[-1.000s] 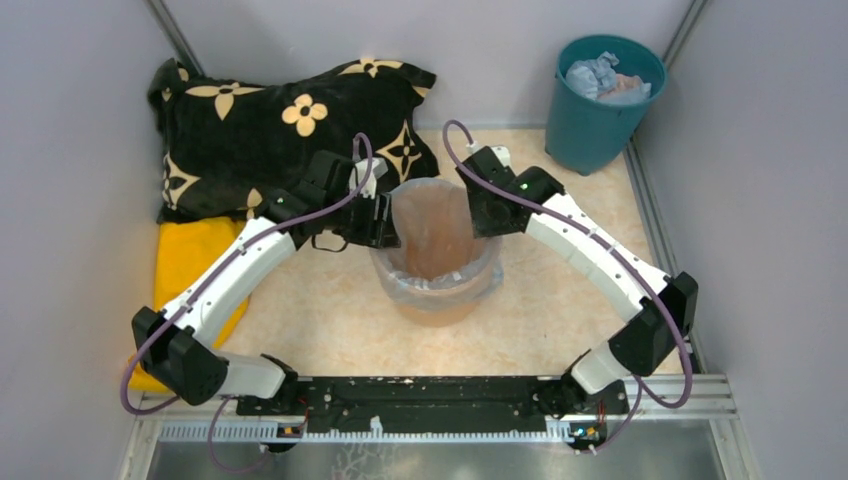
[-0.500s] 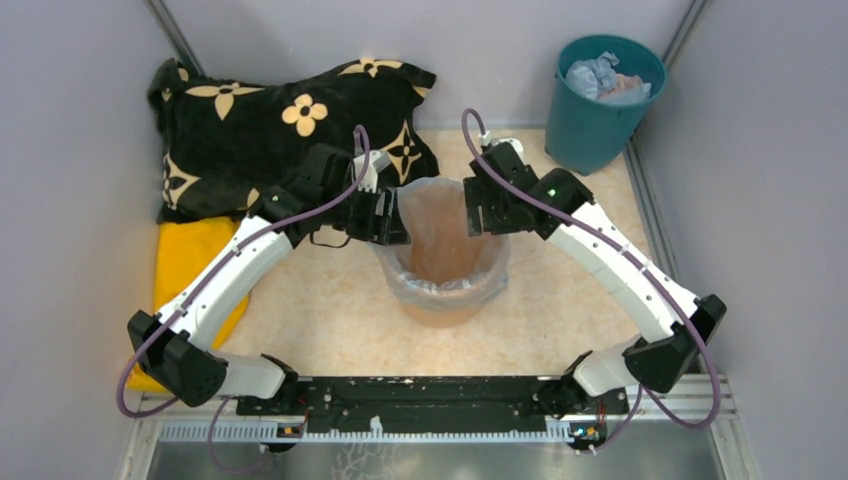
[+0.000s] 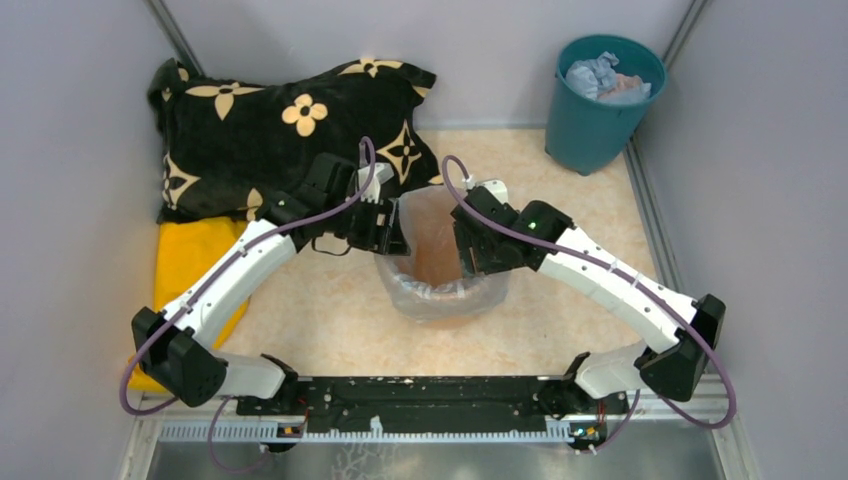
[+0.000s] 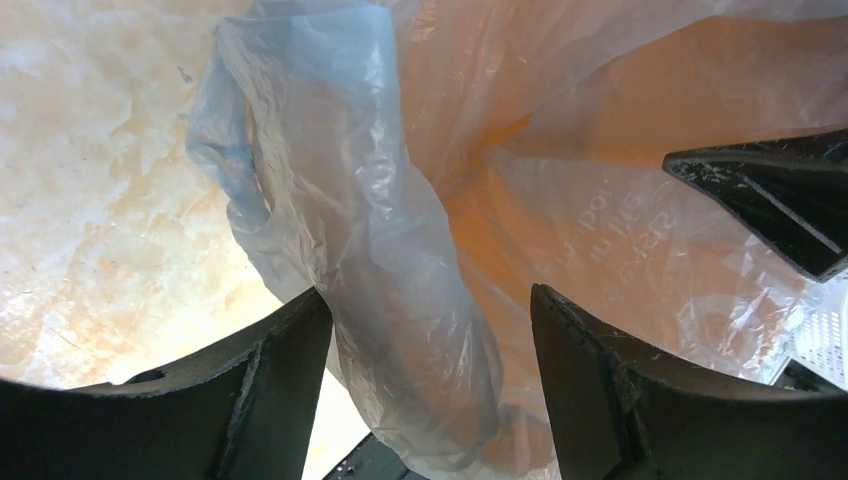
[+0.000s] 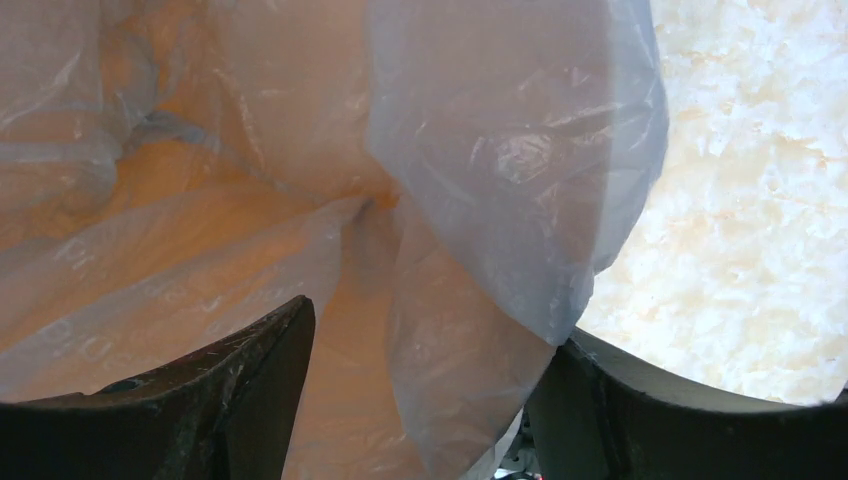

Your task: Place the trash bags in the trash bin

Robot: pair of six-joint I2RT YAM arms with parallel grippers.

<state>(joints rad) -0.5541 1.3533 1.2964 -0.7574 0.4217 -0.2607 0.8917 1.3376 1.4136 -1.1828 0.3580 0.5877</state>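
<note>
Loosely, trash bag (image 4: 390, 230) film hangs within left gripper (image 4: 428, 300) and right gripper (image 5: 430, 325).

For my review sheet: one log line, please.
trash bag: spread inside trash bin, edge over rim | left gripper: open around film | right gripper: open around film

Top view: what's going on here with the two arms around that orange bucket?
Two arms are fitting a pale blue trash bag into the peach trash bin. The bag sits inside the bin with its edge spilling out over the rim. The left gripper is at the bin's left rim and the right gripper is at its right rim. Both are open, and the wrist views show film lying loosely between the fingers, not pinched.
</note>
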